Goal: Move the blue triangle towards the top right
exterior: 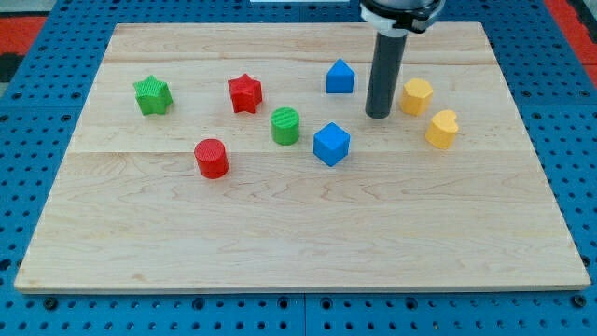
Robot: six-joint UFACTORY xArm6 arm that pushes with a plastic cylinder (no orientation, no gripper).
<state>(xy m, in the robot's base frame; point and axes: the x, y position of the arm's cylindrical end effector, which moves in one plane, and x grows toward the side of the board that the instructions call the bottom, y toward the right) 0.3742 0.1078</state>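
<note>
The blue triangle (340, 77) sits on the wooden board (298, 233) in its upper middle part. My tip (378, 115) rests on the board just right of and a little below the blue triangle, apart from it. A blue cube (330, 144) lies below the triangle, to the lower left of my tip. A yellow hexagon (416, 95) is close to the right of my rod.
A yellow heart-shaped block (442, 129) lies at the right. A green cylinder (285, 125), a red star (244, 93), a red cylinder (212, 158) and a green star (152, 95) lie to the left. The board's top edge is close above the triangle.
</note>
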